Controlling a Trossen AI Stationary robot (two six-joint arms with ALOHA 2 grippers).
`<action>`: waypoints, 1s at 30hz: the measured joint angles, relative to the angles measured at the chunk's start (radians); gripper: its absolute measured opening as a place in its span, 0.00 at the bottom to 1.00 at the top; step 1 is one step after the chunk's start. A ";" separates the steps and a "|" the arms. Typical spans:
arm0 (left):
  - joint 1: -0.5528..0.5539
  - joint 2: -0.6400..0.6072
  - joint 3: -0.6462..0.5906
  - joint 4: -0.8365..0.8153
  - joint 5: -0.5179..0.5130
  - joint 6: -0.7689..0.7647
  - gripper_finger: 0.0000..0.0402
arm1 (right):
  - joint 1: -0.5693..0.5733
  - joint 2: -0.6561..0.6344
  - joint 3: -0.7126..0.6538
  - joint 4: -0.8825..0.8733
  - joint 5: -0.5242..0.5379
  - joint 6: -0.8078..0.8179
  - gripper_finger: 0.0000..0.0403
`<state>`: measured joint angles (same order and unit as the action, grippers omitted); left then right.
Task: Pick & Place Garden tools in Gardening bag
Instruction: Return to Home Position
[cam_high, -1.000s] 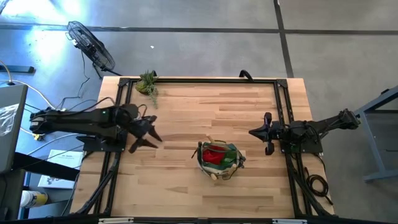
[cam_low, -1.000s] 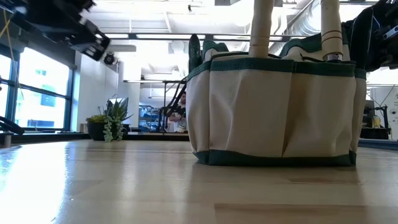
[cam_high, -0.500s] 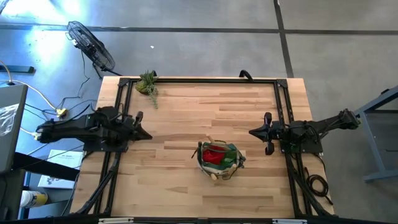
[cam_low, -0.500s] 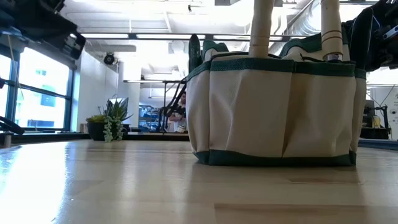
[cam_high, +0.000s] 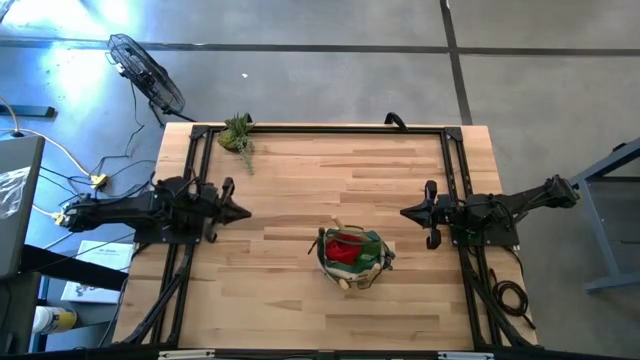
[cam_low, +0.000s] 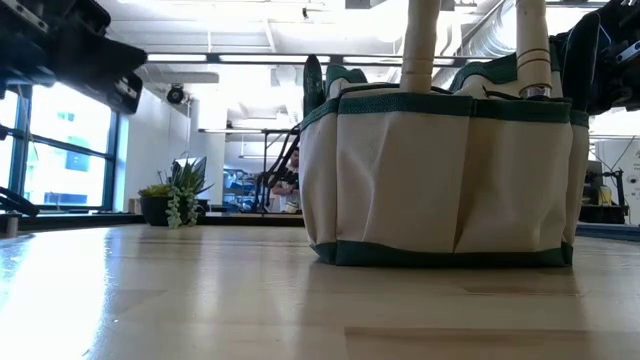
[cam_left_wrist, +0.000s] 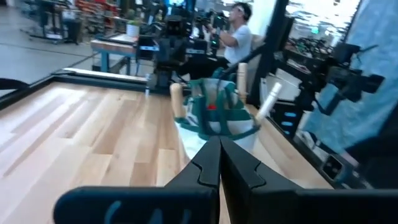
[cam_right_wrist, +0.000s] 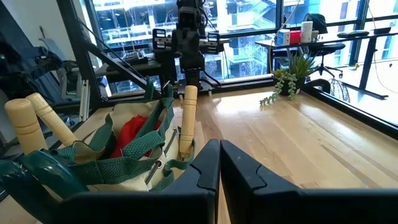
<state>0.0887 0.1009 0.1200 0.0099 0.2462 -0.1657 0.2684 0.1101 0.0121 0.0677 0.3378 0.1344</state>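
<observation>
The left arm (cam_high: 130, 208) lies low over the left edge of the table (cam_high: 300, 165). Its left gripper (cam_high: 238, 212) points toward the middle, both fingers pressed together. The right arm (cam_high: 520, 205) rests likewise at the right edge, and the right gripper (cam_high: 406, 212) is also closed, tip against tip.

Two black arms with two-finger grippers.
The left arm (cam_high: 130, 208) and right arm (cam_high: 500, 212) are slim matte-black links swelling into blocky housings at the wrist. The left gripper (cam_high: 245, 212) and right gripper (cam_high: 405, 213) carry dark, flat, angular fingers (cam_left_wrist: 202, 171) that taper to a point, mounted on a wide black crossbar (cam_left_wrist: 134, 202) with rounded ends.
</observation>
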 joint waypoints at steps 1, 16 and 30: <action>0.000 0.000 -0.011 0.015 -0.012 0.000 0.00 | 0.000 0.000 0.000 0.000 0.000 0.000 0.01; 0.000 0.000 -0.087 0.056 -0.246 -0.049 0.00 | 0.000 0.000 0.001 0.000 0.000 0.000 0.01; 0.000 0.000 -0.089 -0.001 -0.363 0.001 0.00 | 0.000 0.000 0.001 0.000 0.000 0.000 0.01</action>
<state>0.0887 0.1005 0.0307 0.0093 -0.1169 -0.1648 0.2684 0.1101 0.0135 0.0677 0.3377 0.1341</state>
